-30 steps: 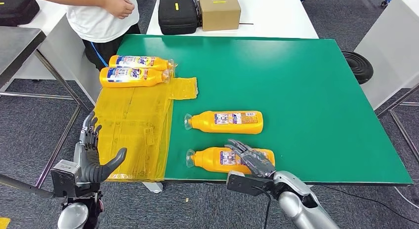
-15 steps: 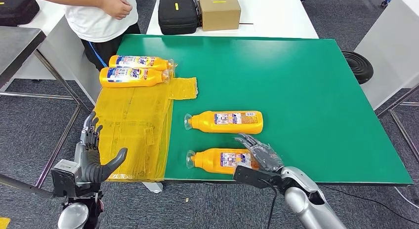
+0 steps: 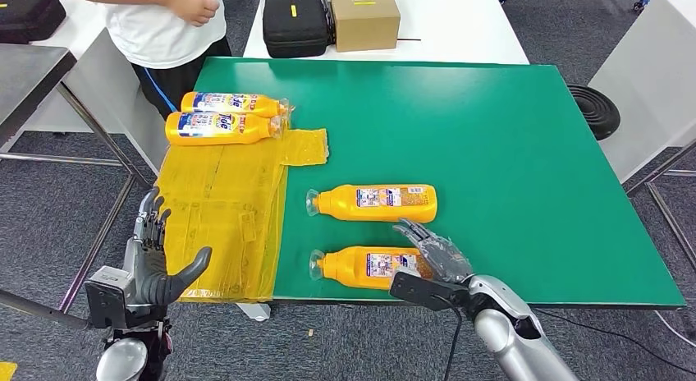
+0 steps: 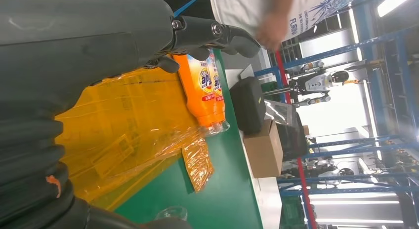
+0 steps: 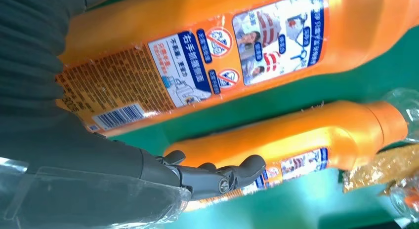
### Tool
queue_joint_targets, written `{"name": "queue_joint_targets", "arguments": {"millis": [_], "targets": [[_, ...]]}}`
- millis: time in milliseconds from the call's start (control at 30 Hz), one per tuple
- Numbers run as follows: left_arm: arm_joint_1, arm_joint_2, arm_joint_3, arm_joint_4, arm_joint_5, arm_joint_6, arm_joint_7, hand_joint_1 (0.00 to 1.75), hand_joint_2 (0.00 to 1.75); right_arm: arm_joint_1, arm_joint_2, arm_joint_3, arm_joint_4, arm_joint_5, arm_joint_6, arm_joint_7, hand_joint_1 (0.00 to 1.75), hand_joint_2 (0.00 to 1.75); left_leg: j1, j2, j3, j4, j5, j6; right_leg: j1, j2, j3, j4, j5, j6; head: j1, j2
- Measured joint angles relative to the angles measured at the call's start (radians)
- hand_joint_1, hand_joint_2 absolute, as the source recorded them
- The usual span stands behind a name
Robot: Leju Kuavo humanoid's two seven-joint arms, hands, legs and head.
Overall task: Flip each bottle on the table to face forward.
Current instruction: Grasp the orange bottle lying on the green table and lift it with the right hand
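Fingers: right hand (image 3: 432, 256) has its fingers (image 3: 414, 231) spread flat over the base end of the near orange bottle (image 3: 365, 266), grasping nothing yet.
Why: both middle bottles show back labels, so this one likely needs rolling over.
Far bottle (image 3: 375, 203): lies just beyond, cap left.
Done pair (image 3: 220, 118): front labels up, far left on the yellow plastic sheet (image 3: 222, 208).
Left hand (image 3: 152, 258): released, nearly level, off the green desk (image 3: 509, 151).

Left hand (image 3: 150, 262) held nearly level beside the body, fingers spread, thumb out, holding nothing. Right hand (image 3: 433, 256) extended forward from its silver arm, palm down, fingers apart.
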Motion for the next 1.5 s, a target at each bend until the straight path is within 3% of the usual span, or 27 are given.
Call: {"name": "queue_joint_targets", "arguments": {"millis": [567,600,700,733,1333,1500], "targets": [[0.003,0.000,0.000,0.035,0.012,-0.011,0.007,0.00,1.75,-0.106,-0.012,-0.006,0.168,-0.054,0.086,-0.017,0.03,1.75,0.000,0.001,0.006,0.000,0.000,0.000,0.000,0.000,0.005,0.000,0.000,0.000,0.000,0.000],[0.003,0.000,0.000,0.036,0.012,-0.011,0.008,0.00,1.75,-0.113,-0.013,-0.006,0.179,-0.056,0.089,-0.017,0.16,1.75,0.000,0.001,0.007,0.000,0.000,0.000,0.000,0.000,0.006,0.000,0.000,0.000,0.000,0.000],[0.006,0.000,0.000,0.039,0.015,-0.011,0.012,0.00,1.75,-0.130,-0.014,-0.005,0.207,-0.065,0.096,-0.018,1.17,1.75,0.000,0.001,0.009,0.000,-0.001,0.000,0.000,0.000,0.008,0.000,0.000,0.000,0.000,0.000],[0.007,0.000,0.000,0.039,0.017,-0.012,0.013,0.00,1.75,-0.135,-0.014,-0.005,0.215,-0.068,0.097,-0.019,1.38,1.75,0.000,0.001,0.010,0.000,-0.001,0.000,0.000,0.001,0.008,0.000,0.000,0.000,0.000,0.000],[0.013,0.000,0.000,0.040,0.029,-0.029,0.026,0.00,1.75,-0.173,-0.014,0.016,0.270,-0.070,0.106,-0.023,1.72,1.75,0.000,0.001,0.015,0.000,-0.001,0.000,0.000,0.001,0.013,-0.001,0.000,0.000,0.000,0.000],[0.013,0.000,0.000,0.040,0.029,-0.030,0.030,0.00,1.75,-0.169,-0.013,0.016,0.267,-0.069,0.093,-0.023,1.75,1.75,0.000,0.001,0.015,0.000,-0.001,0.000,0.000,0.001,0.013,-0.001,0.000,0.000,0.000,0.000]]}}
